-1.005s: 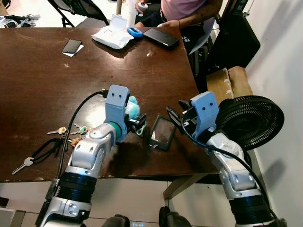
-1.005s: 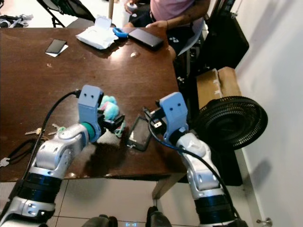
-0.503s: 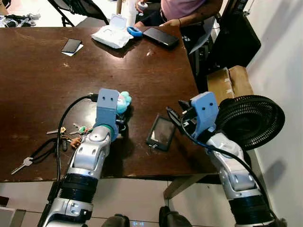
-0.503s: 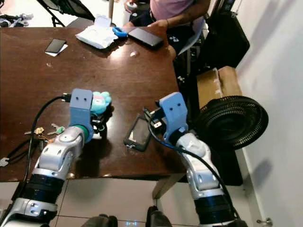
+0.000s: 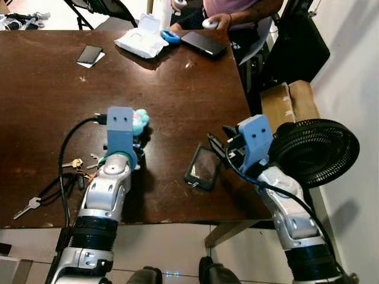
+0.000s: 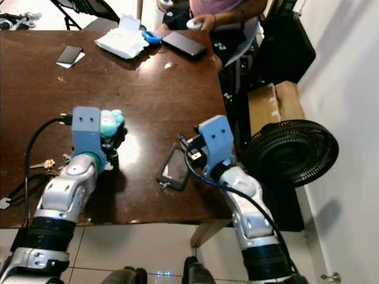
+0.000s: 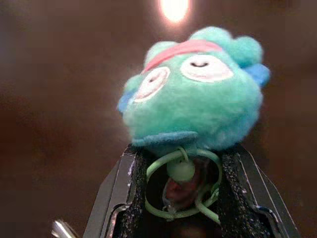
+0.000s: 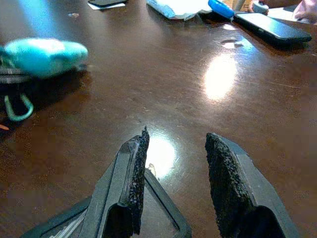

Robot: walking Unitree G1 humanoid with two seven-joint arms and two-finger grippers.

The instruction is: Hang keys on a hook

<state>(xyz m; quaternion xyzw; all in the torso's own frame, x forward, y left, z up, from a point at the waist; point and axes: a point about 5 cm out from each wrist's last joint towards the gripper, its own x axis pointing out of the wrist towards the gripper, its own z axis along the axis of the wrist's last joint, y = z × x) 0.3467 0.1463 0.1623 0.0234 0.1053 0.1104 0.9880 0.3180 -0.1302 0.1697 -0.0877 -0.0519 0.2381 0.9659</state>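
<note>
2 black fingers of the left gripper (image 7: 181, 198) clamp the green ring of a teal plush keychain (image 7: 195, 94) above the brown table (image 5: 177, 89). Loose keys (image 5: 77, 165) lie beside that arm. Right gripper (image 8: 173, 186) hovers spread over a clear card holder.
</note>
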